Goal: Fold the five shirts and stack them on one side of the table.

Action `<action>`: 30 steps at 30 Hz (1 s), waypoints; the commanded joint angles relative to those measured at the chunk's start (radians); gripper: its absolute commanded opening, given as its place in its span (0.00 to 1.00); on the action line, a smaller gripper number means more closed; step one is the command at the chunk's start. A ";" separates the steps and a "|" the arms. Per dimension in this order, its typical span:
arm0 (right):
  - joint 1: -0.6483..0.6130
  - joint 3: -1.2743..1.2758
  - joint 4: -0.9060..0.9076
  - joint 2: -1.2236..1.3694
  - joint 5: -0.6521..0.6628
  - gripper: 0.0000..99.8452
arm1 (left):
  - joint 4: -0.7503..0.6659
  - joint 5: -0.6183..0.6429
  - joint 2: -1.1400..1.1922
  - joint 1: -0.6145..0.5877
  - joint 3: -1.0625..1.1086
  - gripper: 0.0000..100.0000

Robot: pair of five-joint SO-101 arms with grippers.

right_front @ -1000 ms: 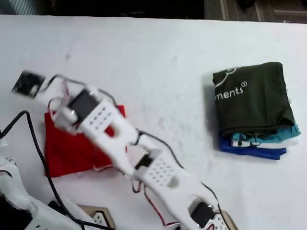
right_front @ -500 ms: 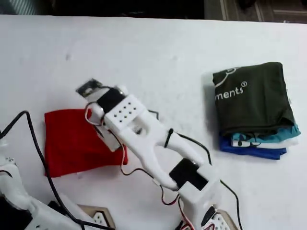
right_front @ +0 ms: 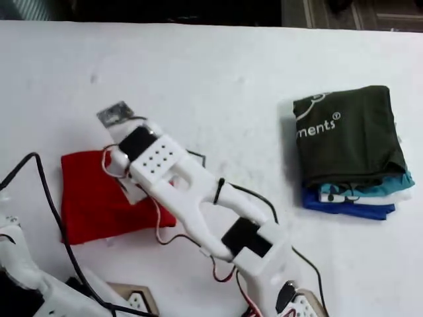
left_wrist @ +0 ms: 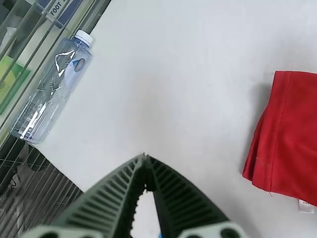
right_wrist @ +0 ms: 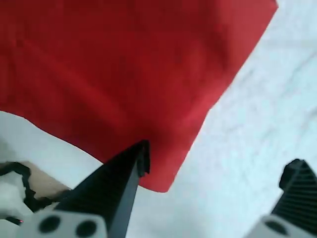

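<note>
Hovering over red shirt [right_wrist: 124,64] edge, right gripper [right_wrist: 220,158] fingers [right_wrist: 121,178] are wide open, empty; shallow pinch could unfold it before reaching stack [right_front: 347,152].

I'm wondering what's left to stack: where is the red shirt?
In the high view the red shirt lies on the left side of the table, the open right gripper over its edge, far from the stack of folded shirts on the right.

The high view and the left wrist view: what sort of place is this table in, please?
Probably an indoor lab or workroom. A robot arm stands at a white table, folded shirts are stacked on one side, and a water bottle lies by metal bars past the table's edge.
</note>
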 commanded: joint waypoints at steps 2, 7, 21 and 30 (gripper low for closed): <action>-0.016 -0.035 -0.005 0.039 -0.012 0.41 | -0.015 -0.003 -0.010 -0.005 -0.005 0.02; 0.093 0.015 -0.004 0.186 -0.012 0.41 | -0.015 -0.003 -0.010 -0.005 -0.005 0.02; 0.028 -0.152 0.088 0.104 -0.012 0.41 | -0.015 -0.003 -0.010 -0.005 -0.005 0.02; 0.018 -0.025 0.061 0.196 -0.072 0.41 | -0.015 -0.003 -0.010 -0.005 -0.005 0.02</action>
